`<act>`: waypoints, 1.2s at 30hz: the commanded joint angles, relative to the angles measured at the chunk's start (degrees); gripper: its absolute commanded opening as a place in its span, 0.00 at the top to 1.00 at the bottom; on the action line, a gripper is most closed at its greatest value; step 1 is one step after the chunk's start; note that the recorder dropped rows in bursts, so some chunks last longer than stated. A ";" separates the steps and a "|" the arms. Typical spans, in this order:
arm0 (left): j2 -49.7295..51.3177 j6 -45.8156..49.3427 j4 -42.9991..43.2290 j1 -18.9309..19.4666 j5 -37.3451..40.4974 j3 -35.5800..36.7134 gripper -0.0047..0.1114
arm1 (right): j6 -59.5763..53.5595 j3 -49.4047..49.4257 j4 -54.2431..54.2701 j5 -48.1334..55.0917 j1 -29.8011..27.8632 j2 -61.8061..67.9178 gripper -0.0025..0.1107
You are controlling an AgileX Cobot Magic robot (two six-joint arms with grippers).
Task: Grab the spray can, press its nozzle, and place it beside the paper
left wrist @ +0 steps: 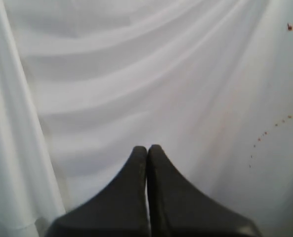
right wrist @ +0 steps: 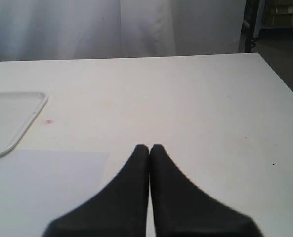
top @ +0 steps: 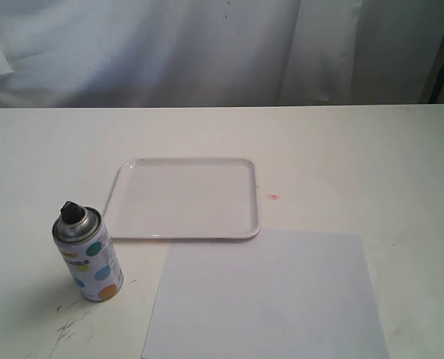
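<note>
One dotted spray can point(top: 94, 258) (dome seemingly metal)

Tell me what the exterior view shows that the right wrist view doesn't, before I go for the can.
Only the exterior view: the spray can upright on the table, apart from the paper, black nozzle on top, plus the whole tray. Only the right wrist view: the right gripper, jaws shut and empty, and a table edge with dark floor beyond. Both: a tray corner, the paper, the small red mark and the white curtain.
</note>
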 commanded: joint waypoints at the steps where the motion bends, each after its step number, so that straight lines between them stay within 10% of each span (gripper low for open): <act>1: 4.80 -0.85 -0.15 -0.30 -6.47 3.85 0.96 | 0.28 0.21 -0.25 0.00 -0.23 -0.21 0.98; 9: 9.86 -0.73 -0.15 -0.30 -26.13 14.85 0.96 | 0.28 0.21 -0.25 0.00 -0.23 -0.21 0.98; 36: 12.33 3.23 4.13 -0.30 -31.65 46.35 0.96 | 0.28 0.21 -0.11 0.00 -0.23 -0.21 0.98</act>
